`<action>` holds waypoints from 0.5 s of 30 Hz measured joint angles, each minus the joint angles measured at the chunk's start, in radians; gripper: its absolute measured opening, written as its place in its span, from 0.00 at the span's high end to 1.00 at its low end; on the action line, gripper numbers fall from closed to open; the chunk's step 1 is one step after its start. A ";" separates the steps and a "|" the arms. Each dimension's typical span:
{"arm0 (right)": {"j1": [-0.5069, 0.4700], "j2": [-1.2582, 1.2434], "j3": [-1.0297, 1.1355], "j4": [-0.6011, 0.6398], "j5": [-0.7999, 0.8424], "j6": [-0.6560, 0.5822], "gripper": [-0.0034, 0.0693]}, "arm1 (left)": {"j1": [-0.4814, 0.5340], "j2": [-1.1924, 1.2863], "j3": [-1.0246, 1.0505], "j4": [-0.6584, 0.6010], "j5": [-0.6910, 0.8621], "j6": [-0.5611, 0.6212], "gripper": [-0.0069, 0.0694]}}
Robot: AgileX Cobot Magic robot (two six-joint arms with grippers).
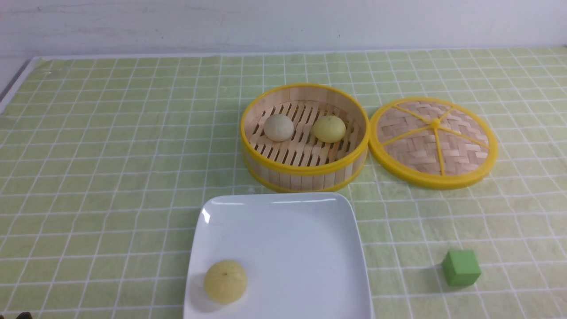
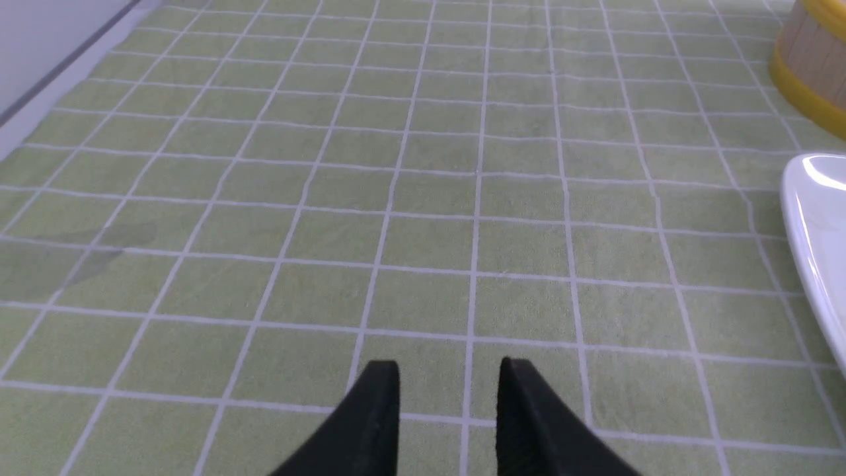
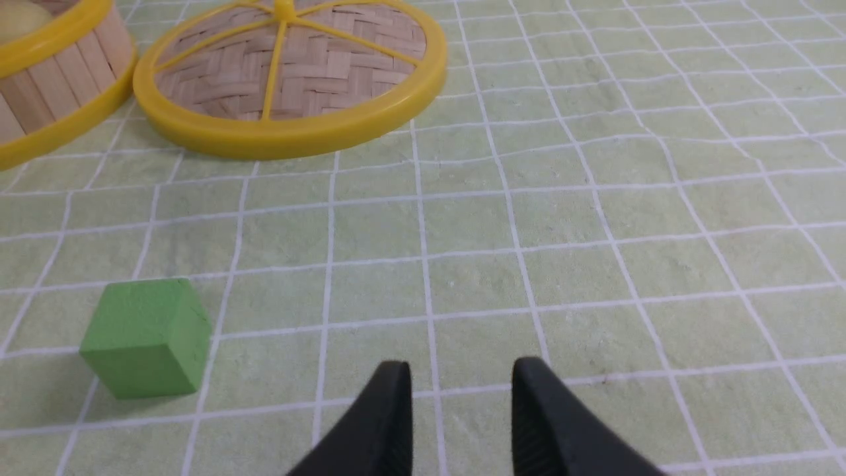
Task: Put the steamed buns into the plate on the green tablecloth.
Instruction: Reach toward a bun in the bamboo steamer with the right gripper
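Observation:
One pale yellow steamed bun [image 1: 225,281] lies in the near left corner of the white square plate [image 1: 292,239] on the green tablecloth [image 1: 110,155]. A whitish-grey bun [image 1: 278,127] and another pale yellow bun [image 1: 329,129] sit inside the bamboo steamer [image 1: 305,170] behind the plate. My left gripper [image 2: 449,369] hovers open over bare cloth, left of the plate's rim [image 2: 816,225]. My right gripper [image 3: 462,369] is open over the cloth too, with nothing between its fingers. Neither gripper's jaws show in the front view.
The steamer's woven lid [image 1: 434,141] lies flat to the right of the steamer. A green cube [image 1: 461,267] stands on the cloth right of the plate, close to my right gripper in the right wrist view [image 3: 145,337]. The cloth's left edge meets a grey strip [image 2: 59,66].

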 joint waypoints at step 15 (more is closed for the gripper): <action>0.000 0.000 0.008 0.313 -0.057 0.281 0.62 | 0.000 0.000 0.003 -0.549 -0.005 -0.443 0.59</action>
